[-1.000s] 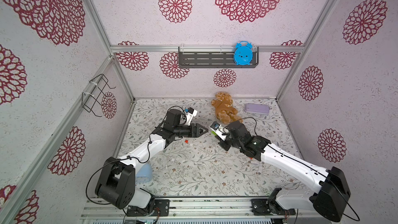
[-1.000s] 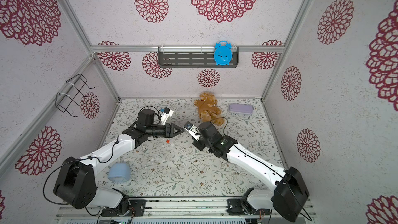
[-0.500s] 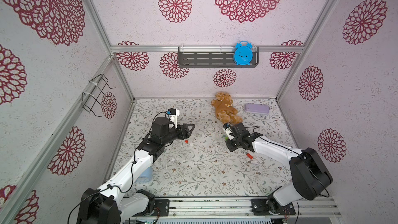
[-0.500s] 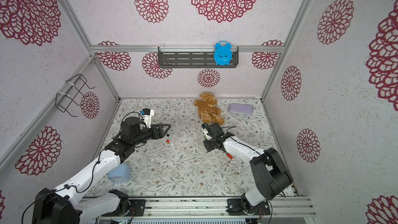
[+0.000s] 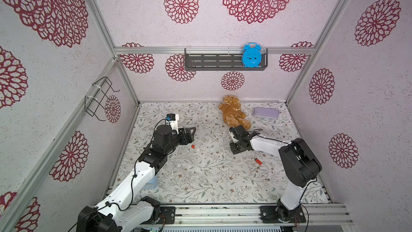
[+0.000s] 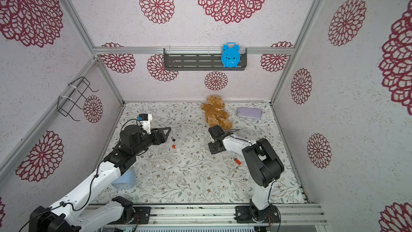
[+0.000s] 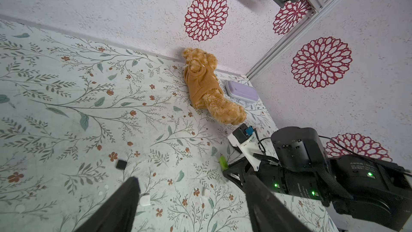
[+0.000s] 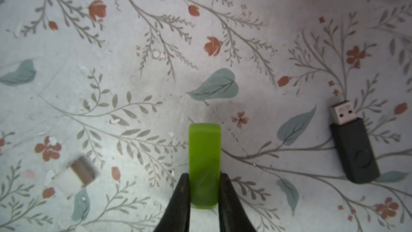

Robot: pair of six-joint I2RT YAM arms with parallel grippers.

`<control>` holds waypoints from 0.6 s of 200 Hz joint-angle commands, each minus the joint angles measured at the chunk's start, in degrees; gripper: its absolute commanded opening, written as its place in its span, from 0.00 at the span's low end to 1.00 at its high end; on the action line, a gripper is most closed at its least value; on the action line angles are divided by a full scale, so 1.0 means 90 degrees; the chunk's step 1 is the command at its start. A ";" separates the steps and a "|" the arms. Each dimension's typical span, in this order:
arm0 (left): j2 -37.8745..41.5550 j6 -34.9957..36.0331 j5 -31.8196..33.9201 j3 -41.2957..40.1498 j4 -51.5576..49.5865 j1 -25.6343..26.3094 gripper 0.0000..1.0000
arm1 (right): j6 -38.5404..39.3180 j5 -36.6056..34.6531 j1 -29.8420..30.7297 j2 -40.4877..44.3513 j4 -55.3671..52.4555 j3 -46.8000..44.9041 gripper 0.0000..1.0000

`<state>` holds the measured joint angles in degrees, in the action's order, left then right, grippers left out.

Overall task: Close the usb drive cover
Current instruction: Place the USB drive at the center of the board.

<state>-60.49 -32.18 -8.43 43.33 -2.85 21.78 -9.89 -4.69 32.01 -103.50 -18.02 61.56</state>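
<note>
Green translucent plastic piece (image 8: 204,166): pinched by right tool (image 8: 205,176)
Black plastic usb drive (image 8: 354,150): beside green piece, plug bare
Left tool (image 7: 190,178): spread

2 top views high, facing down, sharing the floor (image 5: 211,175), wrist views close

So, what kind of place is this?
Probably a robot test booth: an aluminium frame holds wallpapered panels, the left arm and right arm stand on a base rail, and a teddy bear lies as a prop.
</note>
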 commanded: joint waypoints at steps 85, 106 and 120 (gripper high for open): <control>-0.0036 0.0118 0.0111 0.0020 0.0032 -0.0115 0.80 | -0.0356 0.0299 -0.0030 0.0890 -0.0351 0.0338 0.39; -0.0004 0.0072 0.0204 -0.0021 0.0054 -0.0114 0.81 | -0.0373 0.0935 0.0091 0.1005 -0.0135 0.0361 0.40; 0.0052 0.0039 0.0277 -0.0065 0.0072 -0.0115 0.81 | -0.0311 0.1121 0.0257 0.0862 -0.0127 0.0531 0.40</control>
<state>-60.51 -31.94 -7.57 43.33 -2.85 21.28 -12.67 -0.14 32.53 -96.29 -20.21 63.31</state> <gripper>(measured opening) 0.806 0.397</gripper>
